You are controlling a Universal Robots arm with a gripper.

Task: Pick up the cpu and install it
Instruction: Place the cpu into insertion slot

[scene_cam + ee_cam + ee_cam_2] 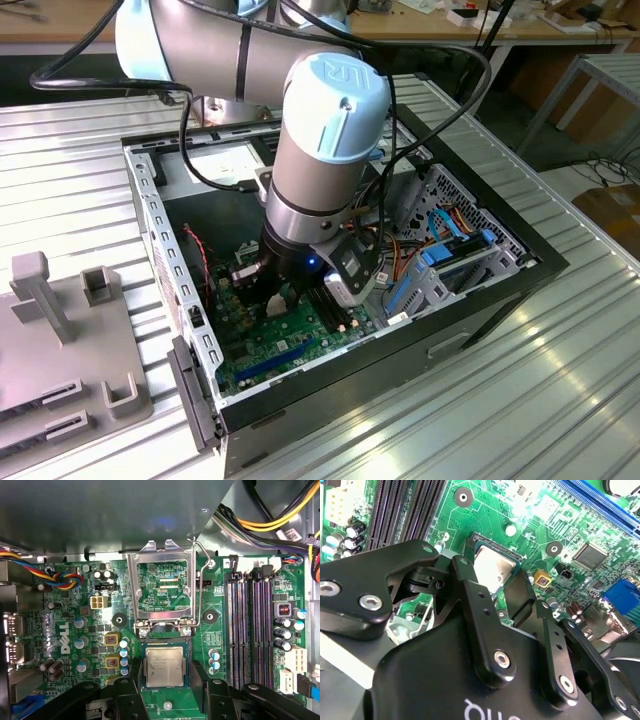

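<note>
In the first wrist view the cpu (164,666) lies flat in the motherboard (75,607) socket, beside the raised socket frame (161,587); seating appears done, the frame not yet closed. The end effector (272,300), lower centre of the exterior view inside the case (470,310), is released, fingers (131,692) straddling the cpu.

You have the computer case (480,300) on the table (560,400), with the fixture (70,340) beside it at the exterior view's left. The motherboard (240,350) lies inside the case, and the arm (320,150) reaches down over it. In the first wrist view the cpu (164,666) sits in the socket (165,642), just beside the raised socket frame (161,587), with the memory slots (247,630) alongside. The gripper (164,687) straddles the cpu, with its fingers (197,676) apart on either side.
</note>
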